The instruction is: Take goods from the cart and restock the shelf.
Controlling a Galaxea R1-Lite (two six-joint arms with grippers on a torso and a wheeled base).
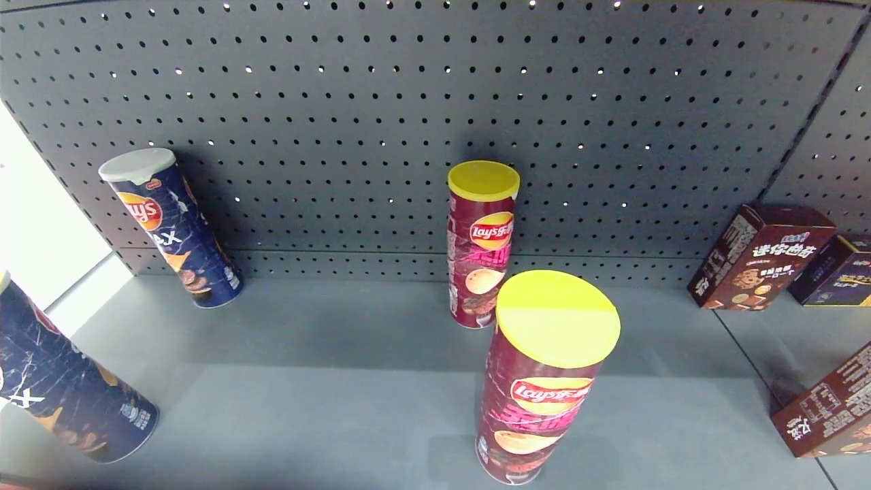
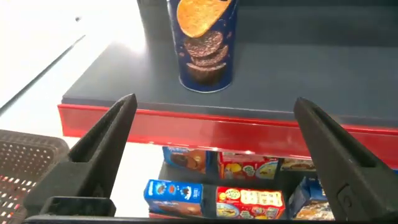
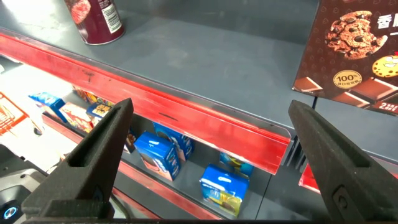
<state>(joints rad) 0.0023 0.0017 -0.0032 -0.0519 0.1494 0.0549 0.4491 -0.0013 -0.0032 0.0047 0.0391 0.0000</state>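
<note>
Left wrist view — left gripper (image 2: 214,101) gapes, facing the red-edged shelf (image 2: 249,127)

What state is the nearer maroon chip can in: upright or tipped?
Upright: the maroon chip can stands on its base on the shelf, yellow lid on top.

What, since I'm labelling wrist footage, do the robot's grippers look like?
The left gripper and right gripper look alike. Each has two matte, dark grey-black fingers, long wedges that are thick at the base and taper to narrow tips. Their surfaces are plain and unmarked.
</note>
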